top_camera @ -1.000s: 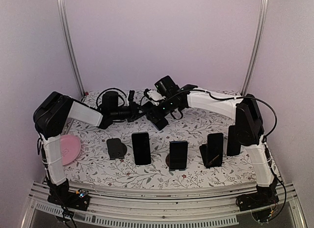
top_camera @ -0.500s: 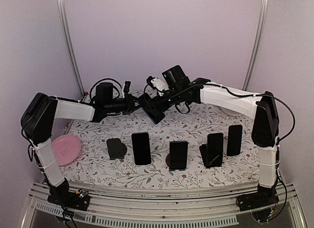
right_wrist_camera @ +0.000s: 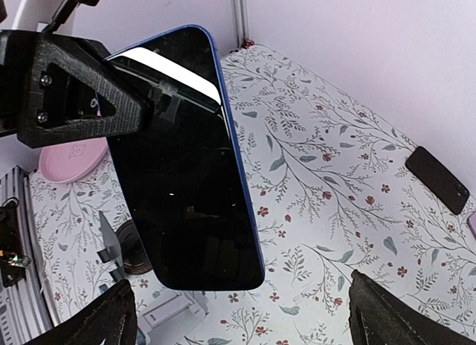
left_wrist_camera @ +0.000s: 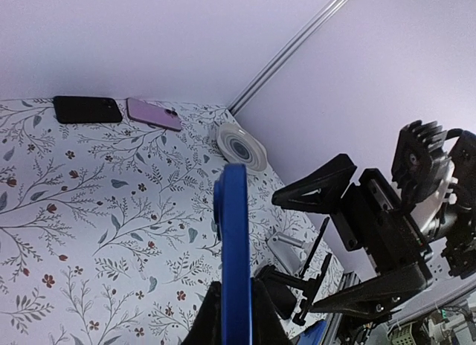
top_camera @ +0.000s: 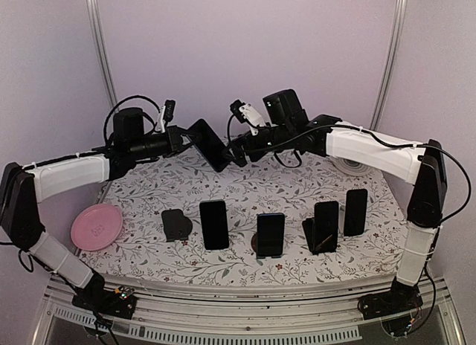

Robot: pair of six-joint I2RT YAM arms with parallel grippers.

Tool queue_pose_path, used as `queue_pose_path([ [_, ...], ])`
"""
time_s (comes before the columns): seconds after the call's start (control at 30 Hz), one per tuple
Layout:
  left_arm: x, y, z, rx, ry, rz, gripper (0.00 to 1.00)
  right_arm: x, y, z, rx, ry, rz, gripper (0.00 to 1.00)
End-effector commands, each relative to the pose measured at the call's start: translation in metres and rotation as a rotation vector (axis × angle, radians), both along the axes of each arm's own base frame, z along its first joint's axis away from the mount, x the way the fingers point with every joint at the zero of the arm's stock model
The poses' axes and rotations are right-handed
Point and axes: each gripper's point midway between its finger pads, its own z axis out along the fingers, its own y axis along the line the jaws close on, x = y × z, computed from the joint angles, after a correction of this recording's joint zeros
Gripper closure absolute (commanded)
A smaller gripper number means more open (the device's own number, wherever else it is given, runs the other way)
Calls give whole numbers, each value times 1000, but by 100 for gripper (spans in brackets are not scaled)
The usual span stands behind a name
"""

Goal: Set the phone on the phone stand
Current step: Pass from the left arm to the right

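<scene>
A blue-edged phone (top_camera: 209, 143) with a black screen hangs in the air over the back of the table. My left gripper (top_camera: 189, 139) is shut on it; in the left wrist view the phone's blue edge (left_wrist_camera: 234, 248) stands upright between my fingers (left_wrist_camera: 236, 294). My right gripper (top_camera: 236, 149) is open just right of the phone, not touching it. The right wrist view faces the phone's screen (right_wrist_camera: 186, 166), with the right gripper (right_wrist_camera: 253, 315) wide open below it. An empty black stand (top_camera: 177, 224) sits front left on the table.
Several phones rest on stands in a front row (top_camera: 214, 224), (top_camera: 271, 234), (top_camera: 326, 224), (top_camera: 355, 211). A pink plate (top_camera: 97, 226) lies at the left edge. A white bowl (left_wrist_camera: 242, 146) and two flat phones (left_wrist_camera: 88, 109), (left_wrist_camera: 153, 113) lie at the back.
Both arms have risen and stretched out, and the phone has gone up and a little left in my left gripper. My right gripper now stands apart from the phone.
</scene>
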Motion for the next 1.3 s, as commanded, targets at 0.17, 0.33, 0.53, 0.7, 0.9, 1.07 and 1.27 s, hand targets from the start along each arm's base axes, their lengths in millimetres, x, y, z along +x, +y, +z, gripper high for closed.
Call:
queue_pose_path([
  [0.17,-52,9,35,16,-97,-121,100,-47,19,61,257,38,238,1],
  [0.33,-86,4,51,-38,-143,-238,100,-69,23,68,326,85,341,5],
  [0.53,-116,1,71,-56,-222,-313,100,-99,14,68,402,153,457,11],
  [0.7,-134,-7,76,-67,-263,-363,100,-116,6,58,438,244,510,28],
  [0.9,-143,-22,77,-62,-291,-414,100,-132,6,52,461,317,579,52],
  [1.07,-139,-24,75,-45,-296,-396,100,-143,5,53,482,339,619,78],
  [1.27,-136,-26,72,-41,-290,-395,100,-148,4,53,484,339,635,96],
])
